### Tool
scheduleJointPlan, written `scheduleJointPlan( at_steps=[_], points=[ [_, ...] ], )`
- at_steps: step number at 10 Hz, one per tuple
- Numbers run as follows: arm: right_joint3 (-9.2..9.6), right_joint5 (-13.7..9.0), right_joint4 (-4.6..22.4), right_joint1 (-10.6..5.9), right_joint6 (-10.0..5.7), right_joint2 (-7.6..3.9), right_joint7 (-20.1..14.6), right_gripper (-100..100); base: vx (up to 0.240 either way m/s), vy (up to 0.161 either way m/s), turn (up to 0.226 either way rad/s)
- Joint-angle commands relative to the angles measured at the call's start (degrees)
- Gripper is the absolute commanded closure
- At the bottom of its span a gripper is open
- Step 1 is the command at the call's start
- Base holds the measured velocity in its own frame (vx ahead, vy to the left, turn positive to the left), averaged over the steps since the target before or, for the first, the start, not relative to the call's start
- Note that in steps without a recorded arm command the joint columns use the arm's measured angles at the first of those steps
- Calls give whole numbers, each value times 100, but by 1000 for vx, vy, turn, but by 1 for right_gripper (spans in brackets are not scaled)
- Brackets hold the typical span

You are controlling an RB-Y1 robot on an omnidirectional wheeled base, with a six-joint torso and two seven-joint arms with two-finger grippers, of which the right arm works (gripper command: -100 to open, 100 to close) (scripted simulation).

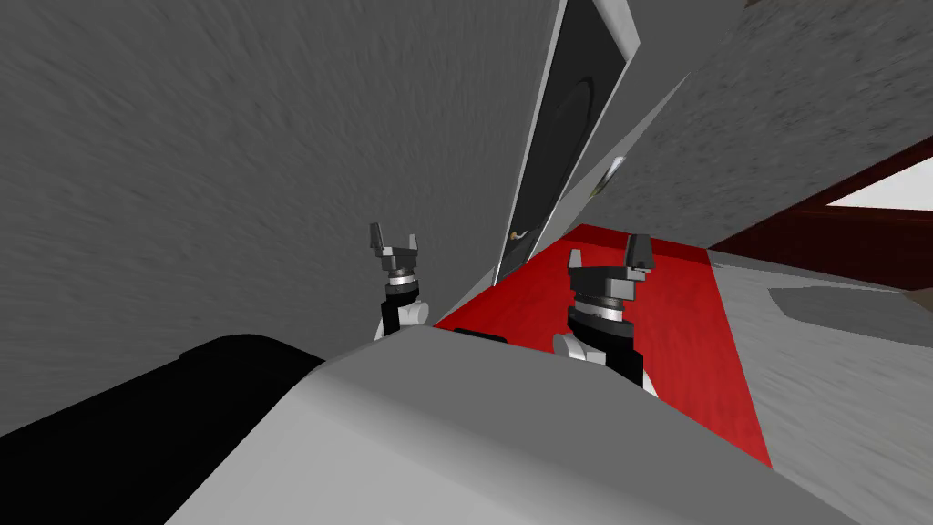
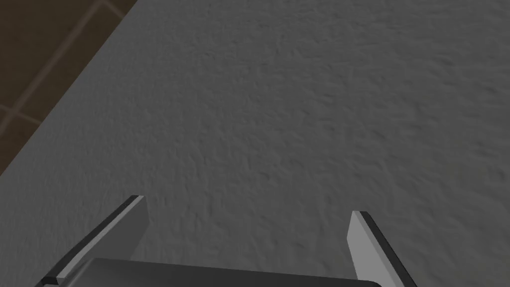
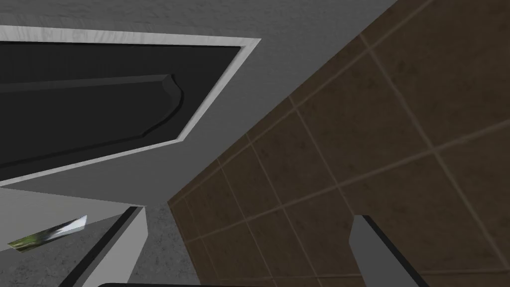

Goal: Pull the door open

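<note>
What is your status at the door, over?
Open left gripper at grey wall; open right gripper above red rug. No grip yet on the door handle ahead. Path to it looks free.

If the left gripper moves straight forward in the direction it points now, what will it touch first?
Most likely the grey textured wall: it lies straight ahead of the left gripper. How far, I cannot tell.

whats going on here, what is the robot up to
The robot faces a dark door in a light frame. Both arms are raised with fingers open: the left gripper points at a grey wall, the right gripper towards the door. Neither touches the small door handle yet.
</note>
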Motion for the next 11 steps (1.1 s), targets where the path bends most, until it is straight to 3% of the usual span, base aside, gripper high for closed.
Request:
scheduleJointPlan(
  at_steps=[1, 4, 11],
  points=[
    [26, -26, 184, -68, -37, -60, -14, -100, 95, -117, 111],
    [75, -73, 525, -195, -106, -166, -40, -100, 81, -73, 89],
    [229, -225, 1611, -599, -325, -492, -121, -100, 83, -90, 110]
  ],
)
